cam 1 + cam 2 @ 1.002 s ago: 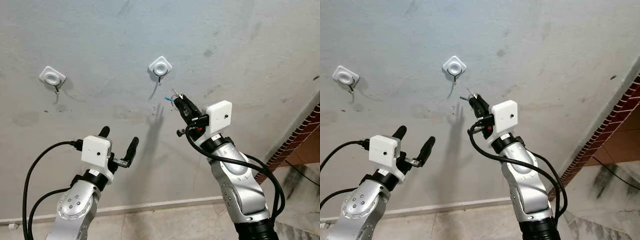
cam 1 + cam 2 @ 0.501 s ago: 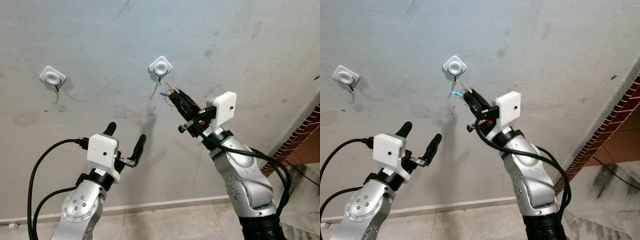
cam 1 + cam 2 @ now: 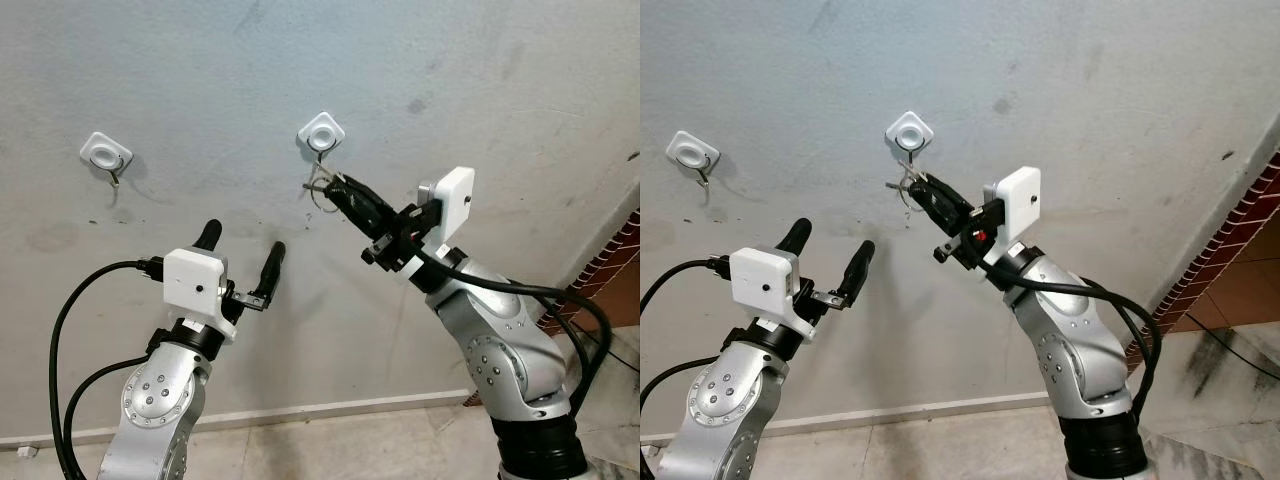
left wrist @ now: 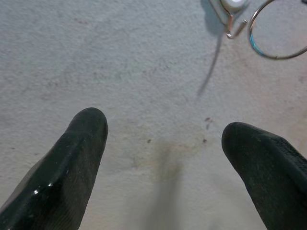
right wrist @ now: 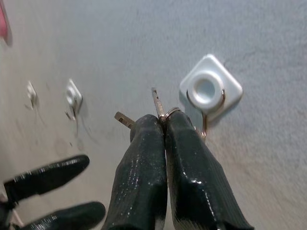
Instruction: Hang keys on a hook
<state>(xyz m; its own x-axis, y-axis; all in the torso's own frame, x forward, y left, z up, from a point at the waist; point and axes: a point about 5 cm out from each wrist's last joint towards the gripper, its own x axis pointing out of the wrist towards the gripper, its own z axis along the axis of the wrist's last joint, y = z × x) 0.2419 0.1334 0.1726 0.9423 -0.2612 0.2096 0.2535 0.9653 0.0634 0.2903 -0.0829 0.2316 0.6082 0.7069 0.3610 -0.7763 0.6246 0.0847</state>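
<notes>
A grey, stained plaster wall (image 3: 480, 70) is filling the scene ahead, with a pale skirting strip (image 3: 330, 408) running along its foot and a slope of red brick (image 3: 620, 250) showing at the far right. The right arm (image 3: 500, 330) is reaching up and leftward toward the wall, its white camera box sitting behind the wrist. The left arm (image 3: 165, 390) is standing raised lower on the left, well apart from the wall fittings, and the left gripper (image 3: 240, 262) is holding its two black fingers (image 4: 72, 158) spread wide with nothing between them. The right gripper (image 3: 340, 192) is pressing its fingers (image 5: 144, 158) tightly together on the keys (image 3: 318, 188), which are sitting at the fingertips just below and beside the hook (image 3: 321, 135). That hook, a white diamond-shaped mount with a small metal prong, is fixed on the wall to the right of a second hook (image 3: 105, 156) of the same kind. A thin metal key ring (image 4: 278, 33) with a short blue mark is hanging just beside the prong; whether it is touching the prong cannot be told.
</notes>
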